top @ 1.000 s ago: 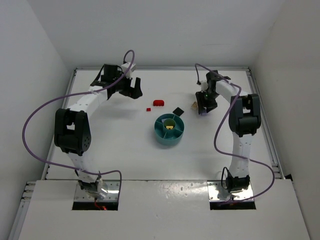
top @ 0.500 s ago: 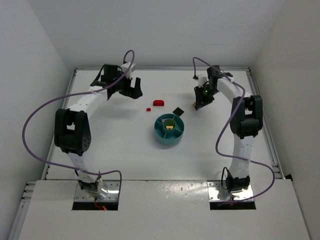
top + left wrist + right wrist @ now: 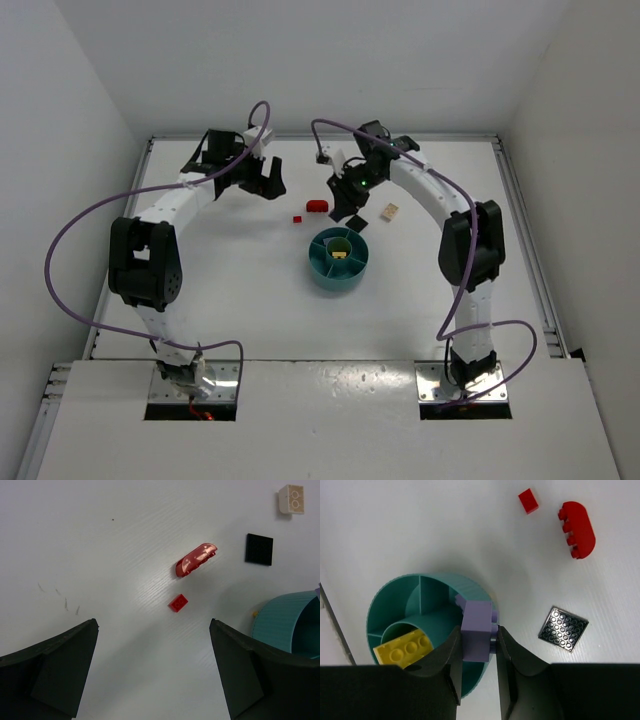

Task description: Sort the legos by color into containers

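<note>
Dish (image 3: 395,600) of teal plastic sits mid-desk (image 3: 230,290), round, with thin walls splitting it into wedge sections around a small central cup. One yellow brick (image 3: 402,649) lies in it, studs up, resting at the middle over the cup; the right wrist view does not settle whether it also reaches into a wedge.

The right end effector (image 3: 479,642) is closed narrowly on a lavender brick (image 3: 476,625) and holds it over the dish's rim, on the side facing the black plate (image 3: 563,629). Whether the brick touches the rim cannot be told.

On the desk beyond the dish lie a curved red brick (image 3: 196,559) and a small red brick (image 3: 178,602) near each other, the black plate, and a tan brick (image 3: 291,499) further off.

The left end effector (image 3: 152,625) is spread wide and carries nothing, poised above the desk near the red pieces.
</note>
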Robot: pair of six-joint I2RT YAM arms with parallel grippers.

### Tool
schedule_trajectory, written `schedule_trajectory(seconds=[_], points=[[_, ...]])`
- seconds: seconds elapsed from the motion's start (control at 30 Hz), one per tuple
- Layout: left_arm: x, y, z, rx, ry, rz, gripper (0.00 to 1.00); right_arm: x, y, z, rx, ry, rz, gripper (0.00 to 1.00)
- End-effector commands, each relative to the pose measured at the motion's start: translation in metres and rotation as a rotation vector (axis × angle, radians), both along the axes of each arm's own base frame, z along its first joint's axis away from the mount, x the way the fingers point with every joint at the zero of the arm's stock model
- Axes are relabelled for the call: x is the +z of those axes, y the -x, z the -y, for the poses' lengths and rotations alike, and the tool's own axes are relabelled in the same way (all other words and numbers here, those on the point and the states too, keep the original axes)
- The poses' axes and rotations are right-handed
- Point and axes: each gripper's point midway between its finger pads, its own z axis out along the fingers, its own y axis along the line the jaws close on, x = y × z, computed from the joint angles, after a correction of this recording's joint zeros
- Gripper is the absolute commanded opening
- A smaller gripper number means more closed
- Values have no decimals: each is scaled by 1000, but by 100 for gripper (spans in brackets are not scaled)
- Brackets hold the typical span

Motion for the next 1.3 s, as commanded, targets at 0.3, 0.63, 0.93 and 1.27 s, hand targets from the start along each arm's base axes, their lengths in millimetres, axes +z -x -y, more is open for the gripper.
schedule_trajectory(seconds=[0.3,0.63,0.93,1.27], points=[[23,4,-1,-13,5,60,100,6,42,-12,250,17,29,20],[16,-1,0,-8,10,42,100,6,35,-18,224,18,52,49],[-1,-21,35,-134,-27,38,100,43,-26,-4,-155,-44,130,49],[-61,-15,100,-494,-176,-8,80,43,-61,68,-491,-75,58,49]])
